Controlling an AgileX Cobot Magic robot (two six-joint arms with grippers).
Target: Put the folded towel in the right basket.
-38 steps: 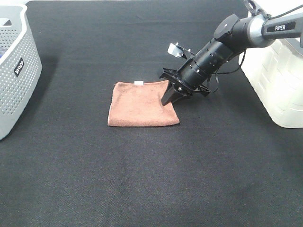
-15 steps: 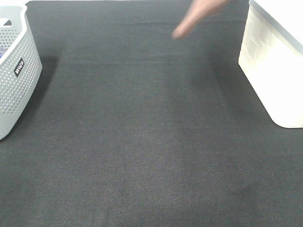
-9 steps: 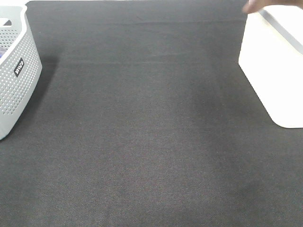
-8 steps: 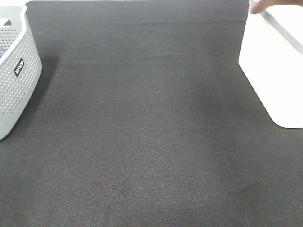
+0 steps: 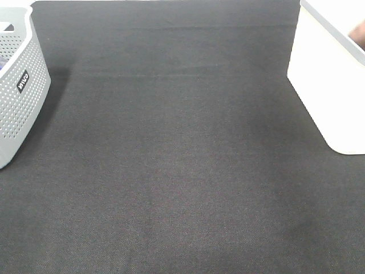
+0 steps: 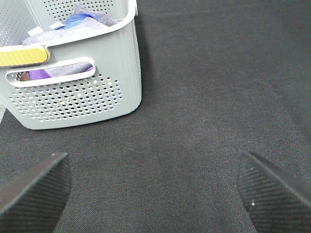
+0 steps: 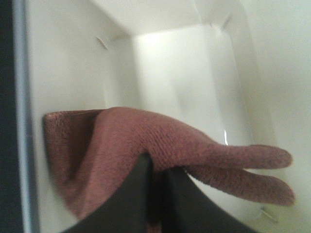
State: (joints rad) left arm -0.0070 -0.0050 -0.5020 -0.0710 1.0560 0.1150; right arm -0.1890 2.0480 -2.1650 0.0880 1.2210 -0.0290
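Dangling the brown towel [image 7: 160, 150] pinched in my right jaws over the open white basket [image 7: 170, 63], left jaws spread empty, I worry releasing this near the wall drapes it over the side.

One grey basket [image 5: 17, 85], one white basket [image 5: 319, 91] and one brown towel [image 7: 146, 138].

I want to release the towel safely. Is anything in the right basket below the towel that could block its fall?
Nothing visible does. The right gripper holds the towel over the open white basket, and the inside seen below it is bare. The part hidden behind the towel cannot be checked.
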